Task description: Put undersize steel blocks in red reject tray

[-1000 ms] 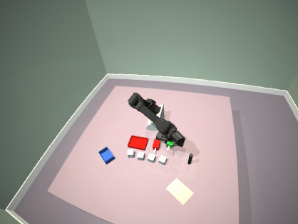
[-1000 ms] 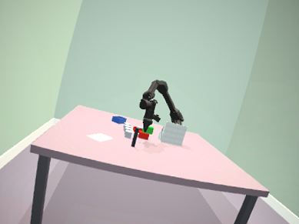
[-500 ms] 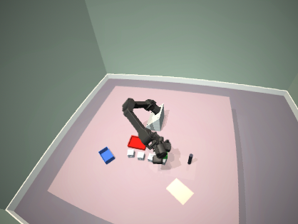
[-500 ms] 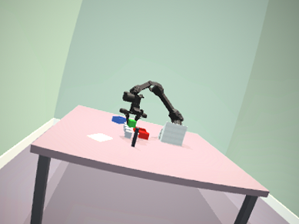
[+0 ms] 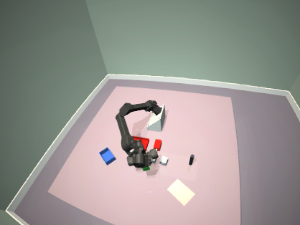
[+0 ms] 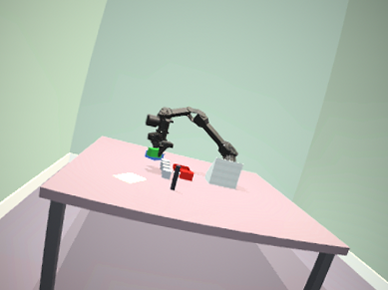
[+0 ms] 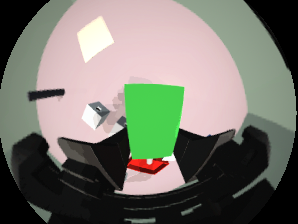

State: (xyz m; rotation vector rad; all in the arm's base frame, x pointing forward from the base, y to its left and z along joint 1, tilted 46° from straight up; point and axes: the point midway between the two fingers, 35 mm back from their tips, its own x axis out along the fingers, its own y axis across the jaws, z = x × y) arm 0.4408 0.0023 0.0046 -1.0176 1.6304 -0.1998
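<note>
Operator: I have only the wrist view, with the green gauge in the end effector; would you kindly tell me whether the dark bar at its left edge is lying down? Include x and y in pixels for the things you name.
Observer: No, the exterior view shows that dark bar [image 5: 191, 160] [image 6: 175, 178] [image 7: 46, 94] standing upright.

Operator: Thank you. Is there a tray that I am missing?

Observer: Yes, a blue tray [image 5: 108, 156] [image 6: 156, 159]; in the top view it lies on the opposite side of the arm from the bar.

Operator: And what is at the arm's base?

Observer: A pale, wedge-shaped stand [image 5: 156, 126] [image 6: 225, 173].
</note>
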